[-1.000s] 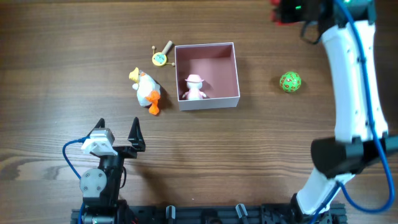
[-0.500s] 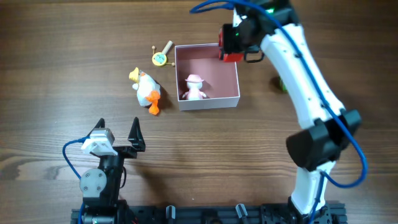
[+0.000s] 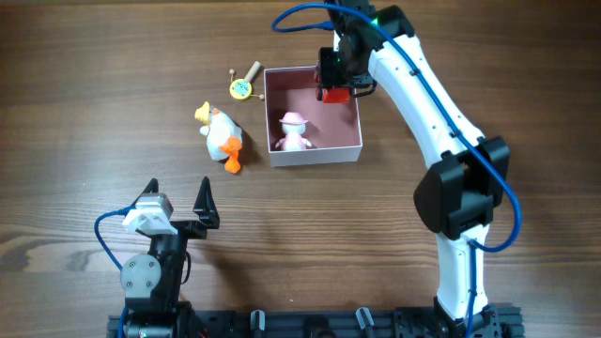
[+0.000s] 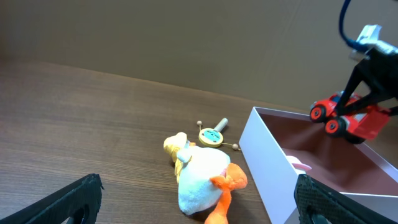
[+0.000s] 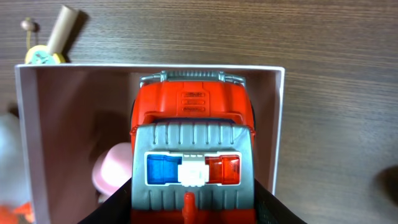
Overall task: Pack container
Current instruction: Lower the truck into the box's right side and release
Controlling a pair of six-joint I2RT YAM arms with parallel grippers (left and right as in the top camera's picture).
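Right claw [image 3: 335, 81] clenched tight on the red truck [image 5: 193, 124], and I've swung in from the far right edge, now the container [image 3: 315, 155] sits directly below me, pink figure [image 3: 295, 131] inside it off to my left

Toys and the square white-walled container [image 3: 315, 158]
A pink figurine [image 3: 294, 131] stands inside, a red toy truck [image 3: 335, 93] hangs over its far side; a white plush duck [image 3: 222, 137] and yellow wooden rattle [image 3: 243, 86] lie left.

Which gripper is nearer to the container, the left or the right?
Right. The right gripper, fingers shut on a red toy truck, hangs over the container's far side. The left gripper sits open near the table's front edge, well apart from the container.
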